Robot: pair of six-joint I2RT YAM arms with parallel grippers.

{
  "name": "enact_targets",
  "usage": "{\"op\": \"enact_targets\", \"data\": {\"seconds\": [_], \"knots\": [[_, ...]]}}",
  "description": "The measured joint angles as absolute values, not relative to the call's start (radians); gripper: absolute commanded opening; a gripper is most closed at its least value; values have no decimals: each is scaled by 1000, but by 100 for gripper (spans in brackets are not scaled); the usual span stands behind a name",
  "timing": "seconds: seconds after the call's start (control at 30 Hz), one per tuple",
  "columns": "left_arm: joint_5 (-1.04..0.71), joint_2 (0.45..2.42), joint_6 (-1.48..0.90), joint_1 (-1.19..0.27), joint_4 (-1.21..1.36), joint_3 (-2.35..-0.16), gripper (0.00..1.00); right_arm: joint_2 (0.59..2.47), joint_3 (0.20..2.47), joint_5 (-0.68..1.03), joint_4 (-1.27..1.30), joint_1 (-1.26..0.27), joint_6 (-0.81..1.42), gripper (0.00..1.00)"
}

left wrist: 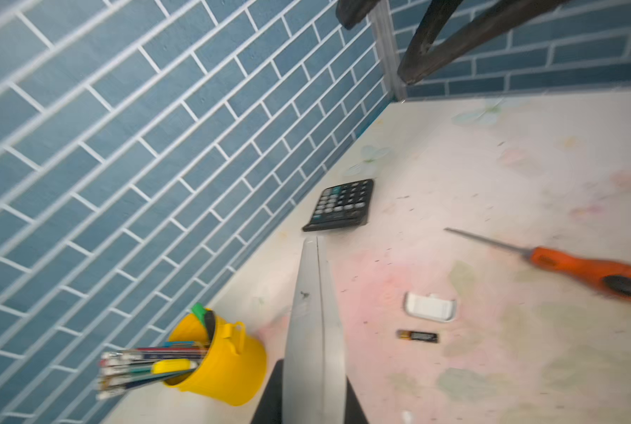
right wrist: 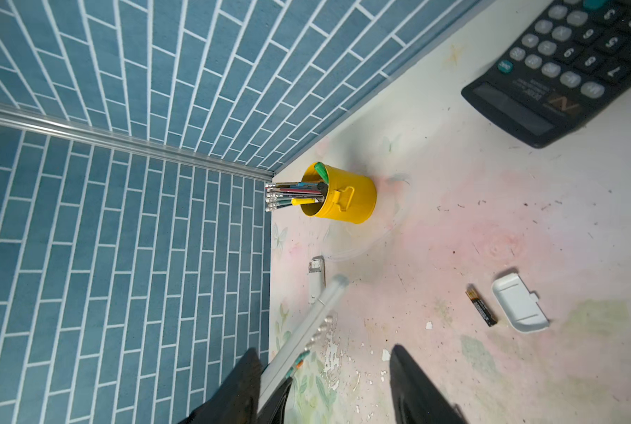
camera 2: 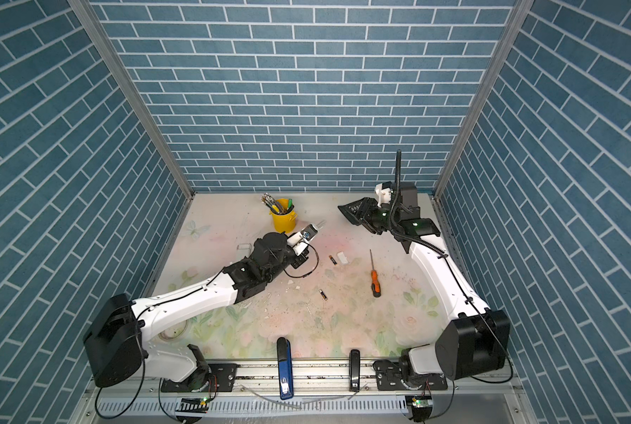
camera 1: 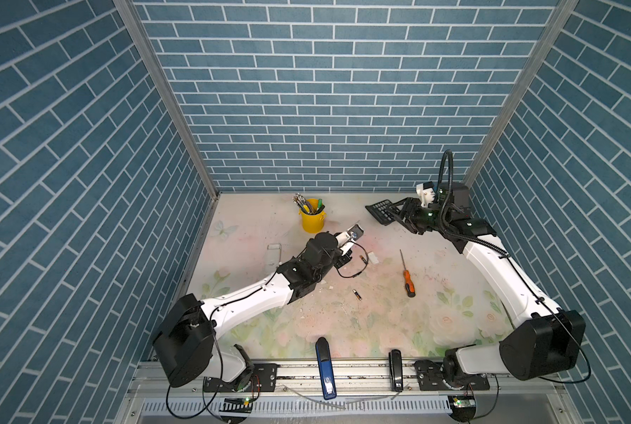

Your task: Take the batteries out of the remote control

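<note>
Left hand [left wrist: 313,370] was clamped on the remote control [left wrist: 314,301], held edge-on above the tabletop [left wrist: 490,165]. A thin grip like that could slip, or a tilt could drop any battery inside to roll away. Two batteries [camera 1: 357,294] lay loose on the tabletop. Right hand [right wrist: 324,352] hung half-open, empty, near the calculator [right wrist: 563,66].

Calc [right wrist: 563,69] keys: digits legible; rest unreadable.

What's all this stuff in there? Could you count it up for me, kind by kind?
Batteries: 2
Remotes: 2
Cover: 1
Screwdriver: 1
Calculator: 1
Pencil cup: 1
Staplers: 2
Total: 10
</note>
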State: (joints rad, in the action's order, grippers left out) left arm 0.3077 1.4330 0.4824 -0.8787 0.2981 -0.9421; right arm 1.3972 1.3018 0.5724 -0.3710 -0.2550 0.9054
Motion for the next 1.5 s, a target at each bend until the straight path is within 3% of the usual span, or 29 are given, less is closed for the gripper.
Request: {"op": "enact_targets", "data": {"seconds": [0.23,0.43,0.63,1.5], "knots": [[551,1596,891,-995,698,-915,0,1414,1301,573,-368,-257,947,58],[629,1773,1213,-1068,1048,-884,0,1452,1301,610,-274,-257,954,58],[670,1809,1379,-1081,1250,-884,0,1488,1301,641,-247,-247,937,58],[675,1808,1377,-1094,1283,-884,0,1522,1301,779,-154,-257,847,53]]}}
